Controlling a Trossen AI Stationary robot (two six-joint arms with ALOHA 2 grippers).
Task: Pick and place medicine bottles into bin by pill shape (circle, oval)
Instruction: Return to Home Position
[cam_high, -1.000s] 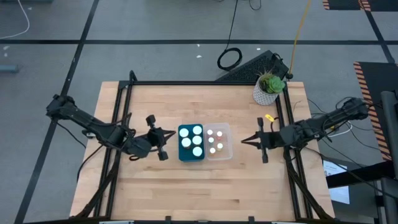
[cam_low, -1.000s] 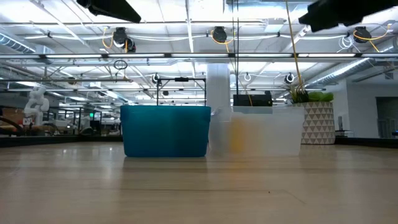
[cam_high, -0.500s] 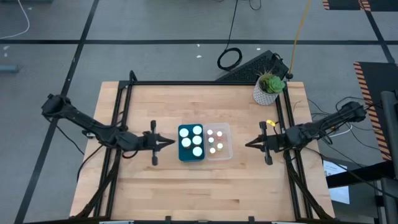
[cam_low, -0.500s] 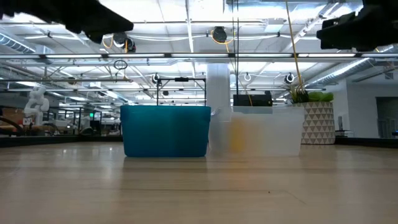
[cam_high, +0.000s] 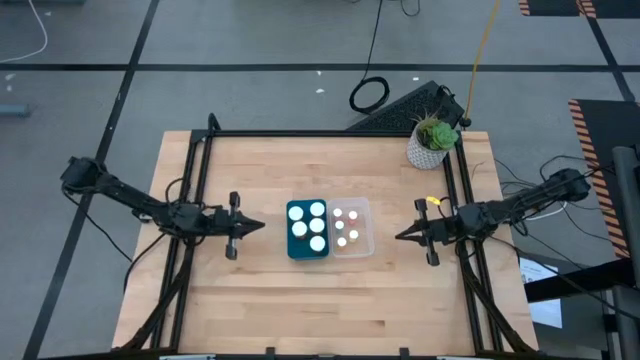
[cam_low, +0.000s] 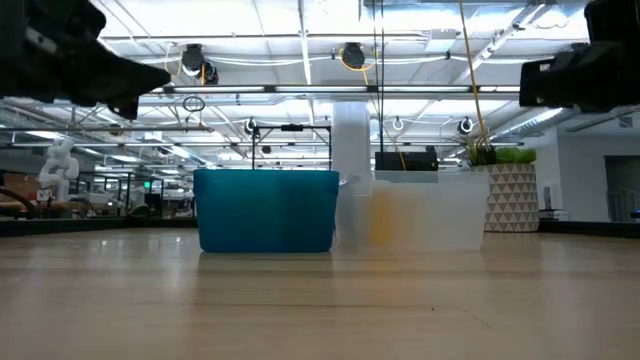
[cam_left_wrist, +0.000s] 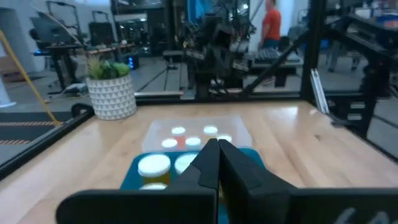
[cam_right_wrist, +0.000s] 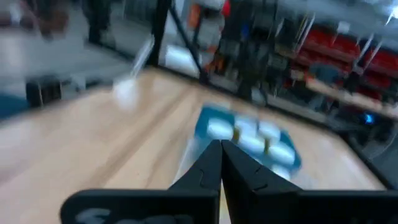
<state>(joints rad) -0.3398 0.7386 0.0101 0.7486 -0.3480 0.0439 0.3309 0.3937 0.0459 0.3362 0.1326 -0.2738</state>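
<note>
Both arms held level above the table, grippers pointing inward toward each other.
Left gripper (cam_high: 258, 225) and right gripper (cam_high: 400, 236) each have their fingers pressed together, holding nothing; arms reach in from opposite table sides.

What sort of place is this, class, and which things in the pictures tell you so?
Probably a robotics lab or workshop: two robot arms work at a framed wooden table, bare ceiling rails and lights run overhead, and workbenches with equipment fill the room behind.

Two bins, teal (cam_high: 307, 230) and clear (cam_high: 351, 228), are sitting touching at the table's (cam_high: 260, 300) centre, blocking passage there. A plant (cam_high: 432, 143) is occupying the far right corner. Bare wood is lying open along every edge.
</note>
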